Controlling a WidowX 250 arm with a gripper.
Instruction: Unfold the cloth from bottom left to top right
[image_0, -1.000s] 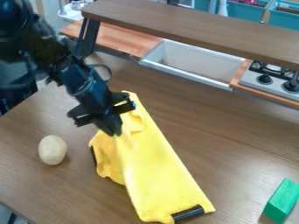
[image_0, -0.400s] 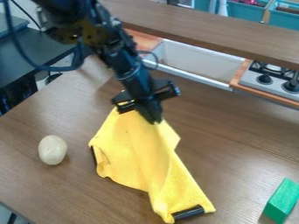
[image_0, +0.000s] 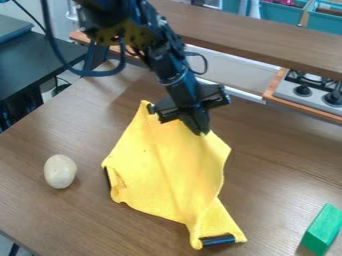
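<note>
The black gripper (image_0: 200, 131) hangs over the upper right edge of the yellow cloth (image_0: 167, 165), its fingers together and closed on the cloth's edge. From there the cloth spreads down and left across the table. Its lower right end is narrow and bunched, with a black strip at the tip; another dark strip shows at its left corner. One corner sticks up at the top, left of the gripper, and another part hangs out to the right below it.
A whitish egg-shaped object (image_0: 60, 171) lies left of the cloth. At the lower right is a green block (image_0: 322, 229). Behind stand a raised wooden shelf (image_0: 234, 31), a white sink (image_0: 230, 70) and a toy stove (image_0: 308, 90).
The gripper has moved right and slightly up, drawing the held edge along. The cloth has opened out from a narrow folded strip into a wider sheet.
</note>
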